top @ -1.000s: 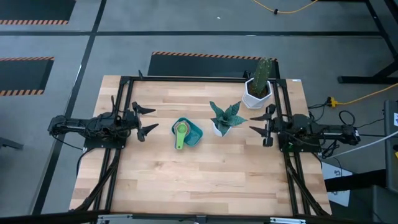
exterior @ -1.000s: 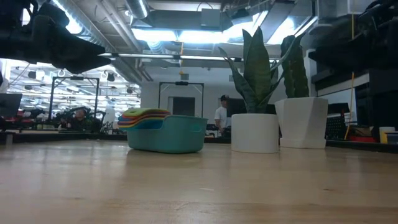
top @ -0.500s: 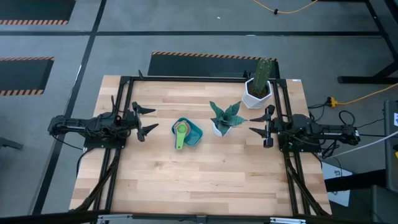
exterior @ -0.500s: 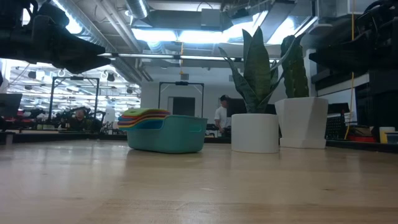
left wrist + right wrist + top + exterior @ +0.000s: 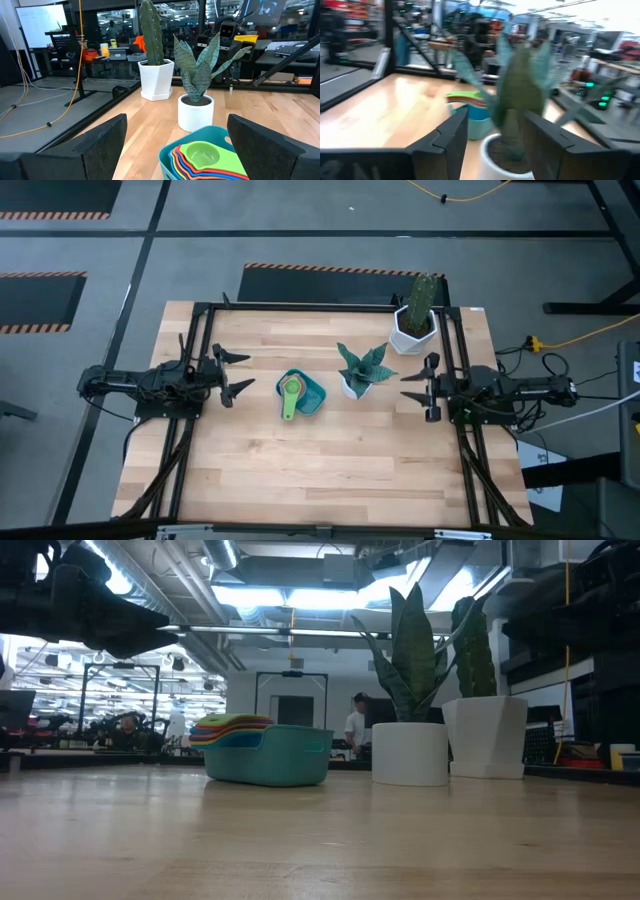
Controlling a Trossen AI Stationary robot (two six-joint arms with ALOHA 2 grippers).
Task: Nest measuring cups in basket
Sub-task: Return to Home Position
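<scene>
1. You are holding the left claw (image 5: 246, 372) at the table's (image 5: 300, 475) 9 o'clock edge, in the high view. Its fingers (image 5: 95, 145) are spreading wide and gripping nothing. It is pointing toward 3 o'clock, at the basket (image 5: 314, 402).
2. You are holding the right claw (image 5: 414, 390) at the 3 o'clock edge, only part open and empty. It is facing 9 o'clock, and the leafy plant in its white pot (image 5: 358, 372) is standing between it and the basket.
3. The basket is sitting just off the table's centre, toward 10 o'clock. The measuring cups (image 5: 292, 392) are lying nested inside it, the green one uppermost, its handle pointing to about 6 o'clock over the rim.
4. In the low view the coloured rims are showing as one tight stack above the basket wall. I am judging that the cups are seating fully one in another.
5. No cup is showing loose on the table, so I am reading the nesting as complete.
6. Both claws are resting well apart from the basket. I am taking the open, level posture to be the parking stance, leaving the finished stack undisturbed.
7. The cactus pot (image 5: 412, 328) is standing toward 1 o'clock, close by the right arm. Any swing there is risking a knock.
</scene>
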